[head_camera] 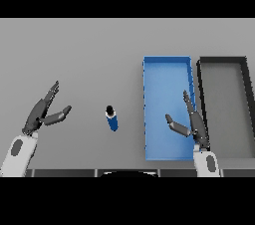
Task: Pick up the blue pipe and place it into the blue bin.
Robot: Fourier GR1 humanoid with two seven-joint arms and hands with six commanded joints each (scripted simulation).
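Blue pipe (pixel 112 118), short, dark-capped

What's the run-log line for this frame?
blue pipe: on table, ungrasped | blue bin: right of pipe | left hand: open | right hand: open, over bin

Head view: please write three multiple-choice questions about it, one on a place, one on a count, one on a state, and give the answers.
1. Where does the small blue pipe with a black cap stand?
A. in the bin
B. on the grey table, left of the blue rectangular bin
C. in a hand

2. How many bins are there?
A. one
B. two
C. three

3. The right hand is
A. open
B. holding the pipe

Answers: B, it stands on bare table; B, the blue bin and the dark grey bin; A, straight fingers, like the left hand.
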